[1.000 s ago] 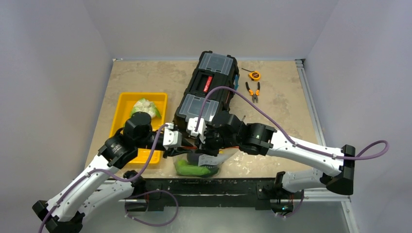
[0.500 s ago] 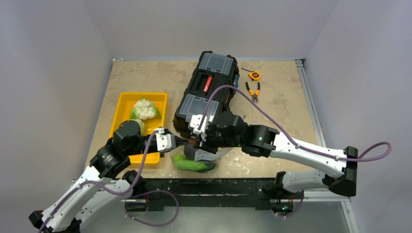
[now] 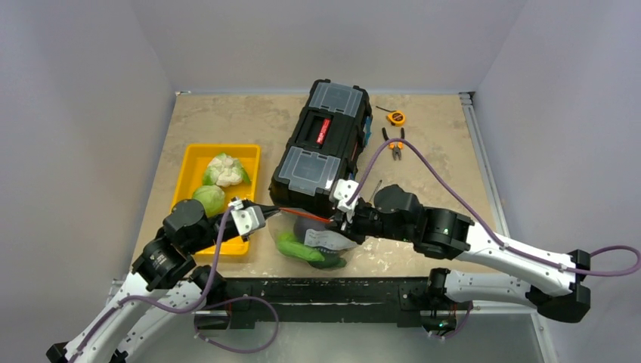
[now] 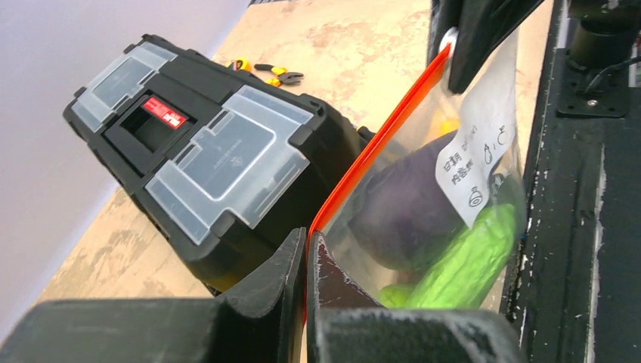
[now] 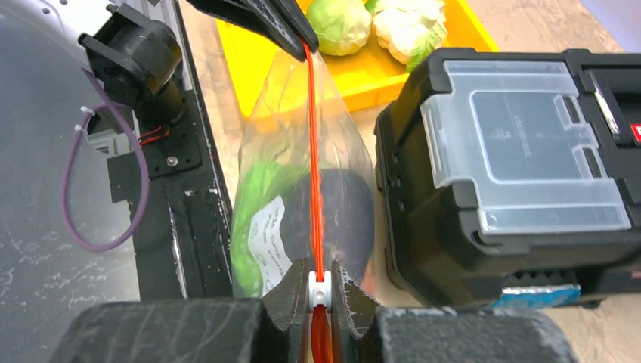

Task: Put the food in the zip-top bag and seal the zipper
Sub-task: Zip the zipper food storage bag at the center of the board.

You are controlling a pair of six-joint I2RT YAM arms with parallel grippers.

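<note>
My left hand (image 4: pixel 306 246) is pressed together on one end of the zipper (image 5: pixel 314 144) and my right hand (image 5: pixel 321 286) pinches the other, with the red-orange strip taut between them. The zip-top bag (image 5: pixel 280 113) sits below at the near edge of the beige counter (image 3: pixel 227 121), just beside the black toolbox (image 3: pixel 317 147). It holds the eggplant (image 4: pixel 401 204) and a green piece (image 4: pixel 465 257). Cabbage (image 3: pixel 209 200) and cauliflower (image 3: pixel 224 169) lie in the yellow tray (image 3: pixel 189 162). Grey walls (image 3: pixel 75 113) close round. A second ago my hands were close together; now they stand apart
</note>
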